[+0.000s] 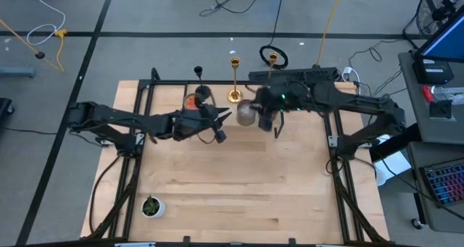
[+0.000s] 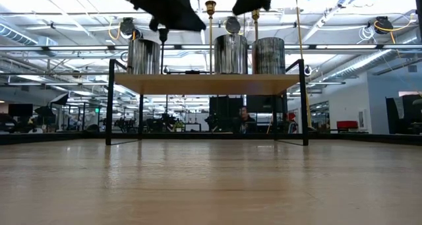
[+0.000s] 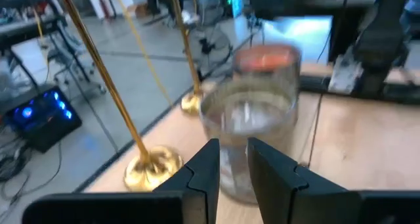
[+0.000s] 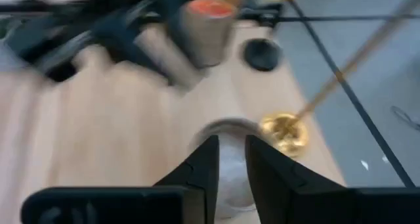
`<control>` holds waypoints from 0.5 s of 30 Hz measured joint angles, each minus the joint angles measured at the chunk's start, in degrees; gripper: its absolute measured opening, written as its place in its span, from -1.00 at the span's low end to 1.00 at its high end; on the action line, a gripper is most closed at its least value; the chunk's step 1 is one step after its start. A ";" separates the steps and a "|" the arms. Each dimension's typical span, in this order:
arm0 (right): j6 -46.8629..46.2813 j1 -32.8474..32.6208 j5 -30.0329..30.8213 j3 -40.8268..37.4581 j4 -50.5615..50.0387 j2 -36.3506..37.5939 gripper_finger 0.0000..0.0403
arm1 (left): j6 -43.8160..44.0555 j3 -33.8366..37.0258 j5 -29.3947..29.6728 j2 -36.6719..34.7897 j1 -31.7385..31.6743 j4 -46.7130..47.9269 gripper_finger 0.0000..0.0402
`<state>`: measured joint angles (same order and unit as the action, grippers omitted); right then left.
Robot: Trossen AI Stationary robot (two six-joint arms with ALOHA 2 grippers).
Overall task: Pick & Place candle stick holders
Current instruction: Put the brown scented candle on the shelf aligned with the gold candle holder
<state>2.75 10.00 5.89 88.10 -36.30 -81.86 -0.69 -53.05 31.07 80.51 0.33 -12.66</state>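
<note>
One gold candlestick [image 1: 234,80] stands on its round base near the table's far edge. A second gold candlestick [image 1: 272,59] stands to its right, its base hidden by my right arm. A short black candlestick [image 1: 200,84] stands to the left. In the low view all three stand on a raised wooden shelf [image 2: 208,84]. My left gripper [image 1: 220,127] [image 3: 233,159] hangs part open and empty, facing a metal cylinder [image 3: 249,135], with a gold base [image 3: 154,168] beside it. My right gripper [image 1: 267,122] [image 4: 231,155] hangs part open and empty above that cylinder [image 4: 226,175], near a gold base [image 4: 285,133].
Three shiny metal cylinders [image 2: 231,53] share the shelf with the candlesticks; two have orange tops [image 1: 192,101]. A small green plant in a white pot [image 1: 151,206] stands at the near left. Bare wood lies between the grippers and the near edge.
</note>
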 joint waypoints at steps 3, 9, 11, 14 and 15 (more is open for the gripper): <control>1.32 -3.48 0.01 -0.28 -2.10 0.88 -0.56 | -2.91 -0.07 0.00 -2.92 1.07 0.54 -0.58; -2.48 -8.94 1.08 -7.29 1.09 0.84 -0.25 | -4.74 -0.16 -1.62 -7.81 2.76 3.20 -0.58; -3.95 -10.82 2.96 -10.51 3.49 0.87 -0.15 | -4.78 -0.27 -2.86 -9.77 3.84 5.75 -0.58; -3.96 -12.99 7.62 -14.84 5.63 0.69 -0.04 | -4.85 -0.25 -2.94 -13.04 5.76 8.88 -0.58; -4.79 -13.59 10.13 -15.69 6.72 0.67 -0.01 | -4.85 -0.31 -2.69 -14.31 6.28 10.42 -0.58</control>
<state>-2.04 -3.59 16.02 72.42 -29.58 -81.19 -5.54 -53.36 28.38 66.21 6.61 -2.24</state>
